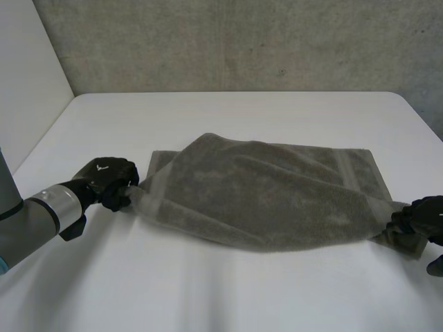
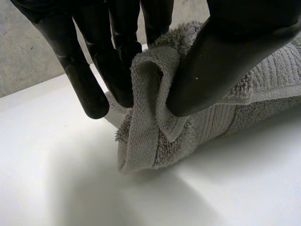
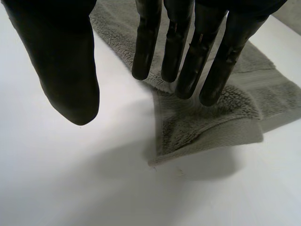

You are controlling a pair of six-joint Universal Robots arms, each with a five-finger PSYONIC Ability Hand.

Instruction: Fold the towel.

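Head view: grey towel (image 1: 263, 197), partly doubled over, mid tabletop (image 1: 228, 117); left robot hand (image 1: 109, 181) at its left corner, right robot hand (image 1: 423, 218) at right corner.
Left wrist view: thumb & fingers pinch bunched corner.
Right wrist view: fingers straight over corner, thumb apart, nothing grasped.

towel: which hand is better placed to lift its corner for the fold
Likely left: the left hand pinches a towel corner between thumb and fingers; the right hand has straight fingers over its corner, thumb apart.
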